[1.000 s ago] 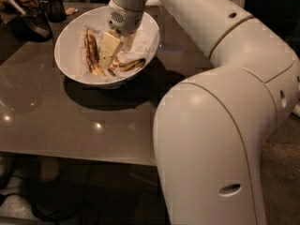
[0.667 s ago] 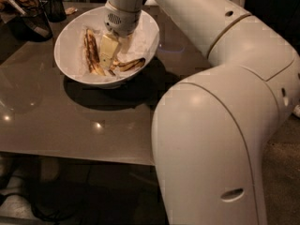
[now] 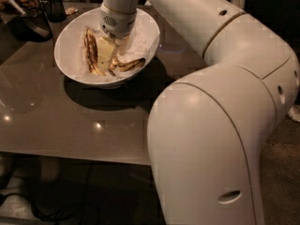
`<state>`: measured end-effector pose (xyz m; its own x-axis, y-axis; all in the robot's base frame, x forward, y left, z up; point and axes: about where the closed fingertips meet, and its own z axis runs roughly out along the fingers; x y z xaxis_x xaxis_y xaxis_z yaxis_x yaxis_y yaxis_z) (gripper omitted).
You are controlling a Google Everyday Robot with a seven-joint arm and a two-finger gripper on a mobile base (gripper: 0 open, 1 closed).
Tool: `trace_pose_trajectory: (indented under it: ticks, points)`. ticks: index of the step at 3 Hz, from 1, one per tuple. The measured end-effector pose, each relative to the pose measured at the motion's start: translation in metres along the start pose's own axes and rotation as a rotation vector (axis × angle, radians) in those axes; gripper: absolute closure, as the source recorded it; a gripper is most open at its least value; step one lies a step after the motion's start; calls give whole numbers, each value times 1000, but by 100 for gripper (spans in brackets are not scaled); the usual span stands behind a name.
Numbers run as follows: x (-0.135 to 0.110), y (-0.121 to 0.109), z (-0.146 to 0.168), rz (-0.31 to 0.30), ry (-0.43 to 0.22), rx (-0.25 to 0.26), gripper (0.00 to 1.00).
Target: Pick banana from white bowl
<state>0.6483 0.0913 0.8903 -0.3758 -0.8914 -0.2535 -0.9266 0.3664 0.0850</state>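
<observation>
The white bowl (image 3: pixel 70 36) stands on the back left of a glossy brown table, lined with white paper. In it, curved yellow bananas with brown blotches (image 3: pixel 127 65) lie at the lower right of the bowl. A straighter, darker brown-streaked banana (image 3: pixel 89 50) lies at the left. My gripper (image 3: pixel 105 55) reaches straight down into the middle of the bowl between them, its tip low at the bananas. The gripper hides part of the curved bananas and their stem.
Dark containers with utensils (image 3: pixel 33 18) and a black cup (image 3: pixel 56 6) stand at the table's back left, close to the bowl. My large white arm (image 3: pixel 220 125) fills the right side. The table's front edge (image 3: pixel 75 156) runs across the lower left.
My gripper has edged slightly left inside the bowl. The bowl and the bananas have not visibly moved.
</observation>
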Motion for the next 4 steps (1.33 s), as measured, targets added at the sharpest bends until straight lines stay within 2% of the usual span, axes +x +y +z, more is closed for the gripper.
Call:
trace_pose_trajectory:
  ticks: [2, 4]
  points:
    - [2, -15, 1, 56, 15, 26, 38]
    - [-2, -17, 15, 62, 48, 25, 39]
